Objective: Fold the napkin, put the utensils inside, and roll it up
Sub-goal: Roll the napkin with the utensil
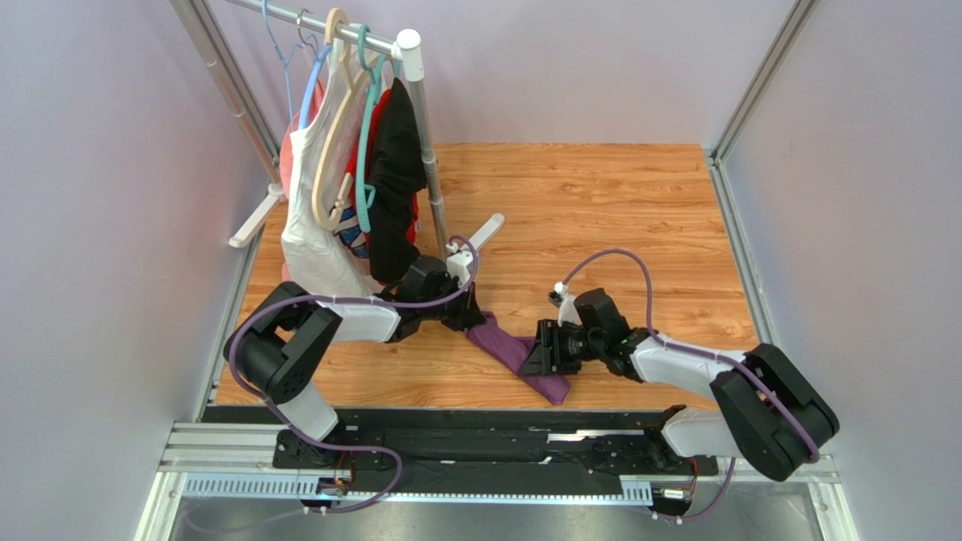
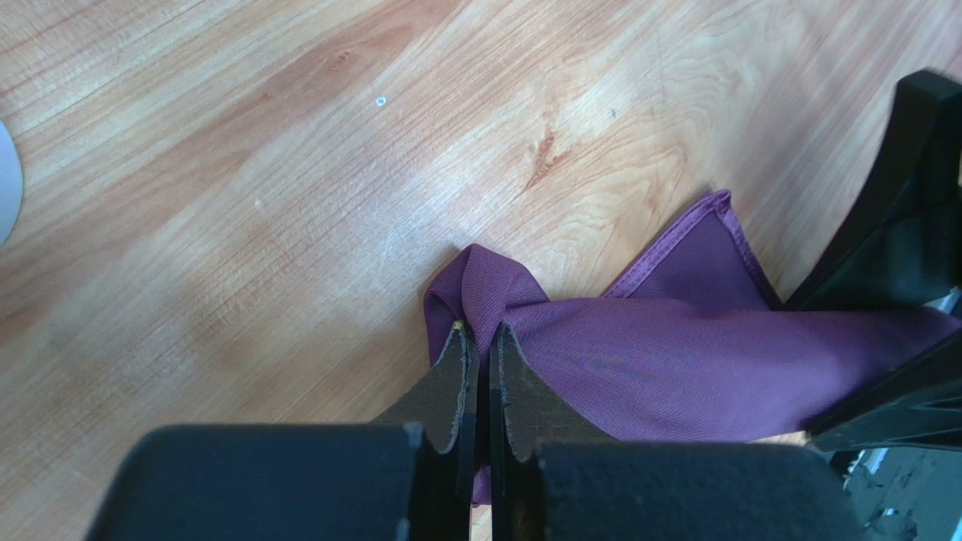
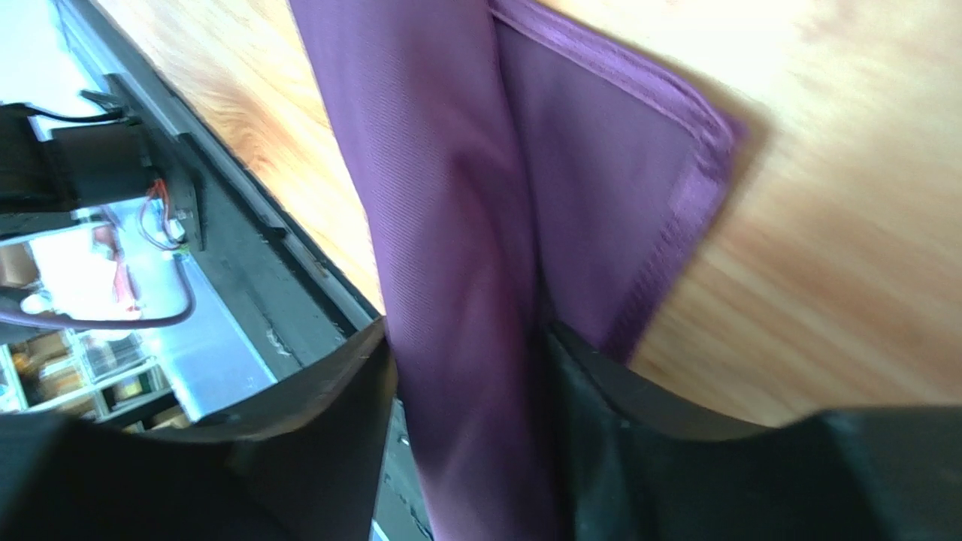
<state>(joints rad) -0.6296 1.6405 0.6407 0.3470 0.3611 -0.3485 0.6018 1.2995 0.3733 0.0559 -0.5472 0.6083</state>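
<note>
On the wooden counter [image 1: 632, 214], the purple napkin [image 1: 514, 352] lies bunched into a narrow strip between both arms. The left tool [image 2: 479, 333] is clenched on its gathered end. The right tool [image 3: 469, 338] straddles the other end, released.

One thin purple cloth napkin [image 1: 531, 363] is seen on one light wooden tabletop [image 1: 632, 225]. Two white and black robot arms are counted, each with one black claw: the left claw [image 2: 480, 335] and the right claw [image 3: 469, 338]. One silver metal clothes rack [image 1: 420, 147] is seen, with at least three garments hung on it.
</note>
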